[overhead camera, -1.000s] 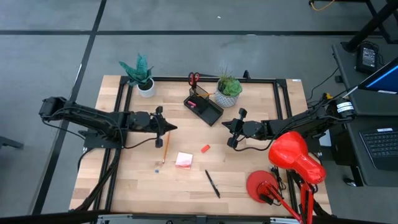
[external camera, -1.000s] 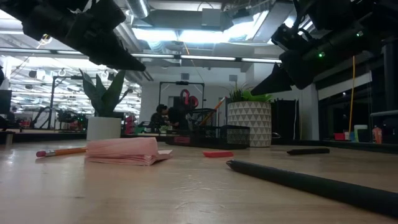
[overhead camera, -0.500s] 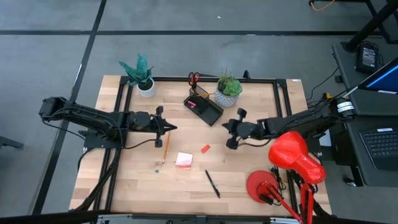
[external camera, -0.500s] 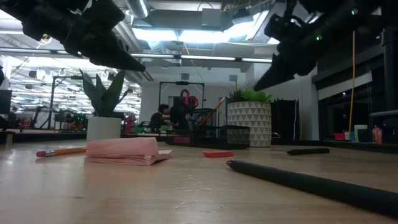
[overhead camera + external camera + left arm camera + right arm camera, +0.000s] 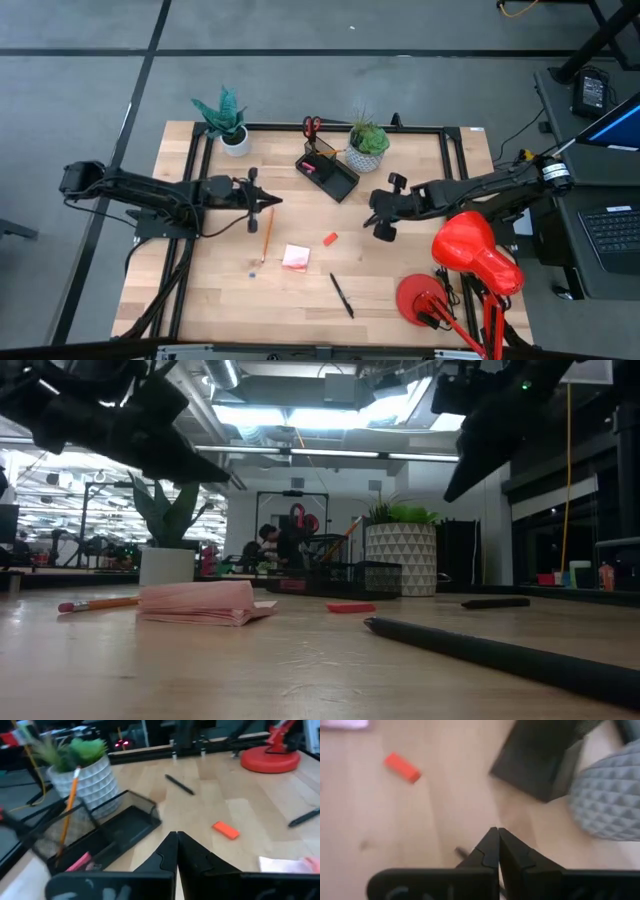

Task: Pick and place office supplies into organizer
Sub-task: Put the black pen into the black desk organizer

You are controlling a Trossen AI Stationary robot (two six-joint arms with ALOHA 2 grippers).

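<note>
Seen from above, the right gripper (image 5: 373, 206) has swung and tipped toward the red eraser (image 5: 329, 239) at frame centre, jaws pressed together and empty — likely lining up a pick. The left gripper (image 5: 272, 201), also shut, has drawn back slightly at centre left. The organizer (image 5: 328, 170) sits upper centre; the potted plant (image 5: 367, 143) crowds it. The pencil (image 5: 266, 235), sticky pad (image 5: 295, 257) and pen (image 5: 342, 295) lie loose.

A robotics lab: open hall, ceiling strip lights (image 5: 300, 452), wooden bench (image 5: 300, 290).
</note>
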